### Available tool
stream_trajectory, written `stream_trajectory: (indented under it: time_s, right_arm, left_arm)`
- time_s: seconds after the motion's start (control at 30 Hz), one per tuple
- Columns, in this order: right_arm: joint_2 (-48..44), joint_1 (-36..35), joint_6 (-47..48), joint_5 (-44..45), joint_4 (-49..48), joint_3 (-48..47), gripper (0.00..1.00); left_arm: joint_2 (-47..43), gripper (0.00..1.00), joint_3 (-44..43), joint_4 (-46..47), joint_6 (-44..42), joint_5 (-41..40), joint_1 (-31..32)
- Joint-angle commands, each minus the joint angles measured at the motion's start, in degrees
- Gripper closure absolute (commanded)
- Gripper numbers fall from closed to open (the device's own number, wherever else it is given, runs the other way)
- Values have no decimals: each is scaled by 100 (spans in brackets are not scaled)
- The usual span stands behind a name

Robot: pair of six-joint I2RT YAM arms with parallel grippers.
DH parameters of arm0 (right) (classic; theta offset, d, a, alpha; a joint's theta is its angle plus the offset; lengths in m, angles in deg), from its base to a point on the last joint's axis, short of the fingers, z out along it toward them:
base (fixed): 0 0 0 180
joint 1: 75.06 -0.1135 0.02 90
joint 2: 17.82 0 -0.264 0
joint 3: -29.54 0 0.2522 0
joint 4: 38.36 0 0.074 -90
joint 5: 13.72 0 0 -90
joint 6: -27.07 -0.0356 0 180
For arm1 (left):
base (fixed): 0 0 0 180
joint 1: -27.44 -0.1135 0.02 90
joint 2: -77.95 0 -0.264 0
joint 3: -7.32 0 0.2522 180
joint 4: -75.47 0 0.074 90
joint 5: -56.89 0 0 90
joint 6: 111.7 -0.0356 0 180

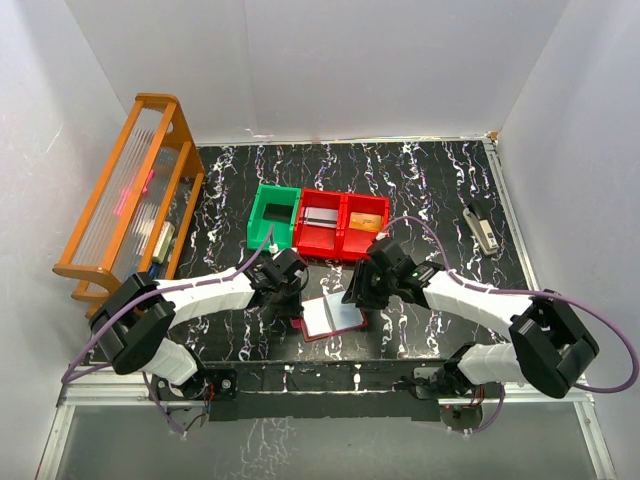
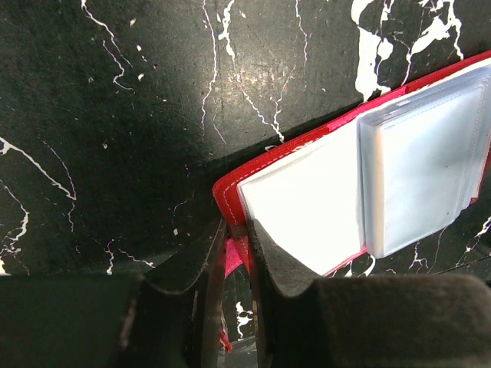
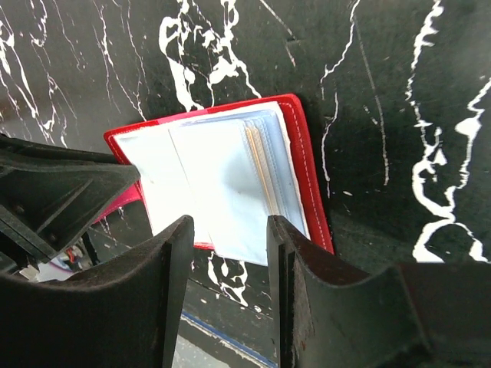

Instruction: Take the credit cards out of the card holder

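The red wallet (image 1: 332, 316) lies open on the black table (image 1: 430, 180), by its near edge. The left gripper (image 2: 236, 247) pinches the wallet's left edge; the right gripper (image 3: 229, 224) hovers above, fingers spread. Tan cards (image 3: 263, 157) show edge-on inside its clear sleeves (image 3: 207, 176)

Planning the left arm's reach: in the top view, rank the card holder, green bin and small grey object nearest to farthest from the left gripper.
1. card holder, pinched by the left gripper.
2. green bin, farther back.
3. small grey object, far right.
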Motion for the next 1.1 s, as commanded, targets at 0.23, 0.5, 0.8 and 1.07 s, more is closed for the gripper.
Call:
stream_trajectory:
  time_s: [0.23, 0.5, 0.8, 1.07]
  right_arm:
    - [32, -24, 63, -119, -368, 32, 60]
    - [507, -73, 99, -361, -637, 161, 63]
    - [264, -230, 134, -326, -605, -3, 69]
    - [253, -342, 279, -372, -360, -307, 70]
  left_arm:
    - [124, 84, 2, -269, -58, 187, -1]
    - [146, 84, 12, -260, -59, 196, 1]
    - [171, 84, 8, -235, -67, 196, 2]
    - [273, 84, -46, -208, -102, 248, -3]
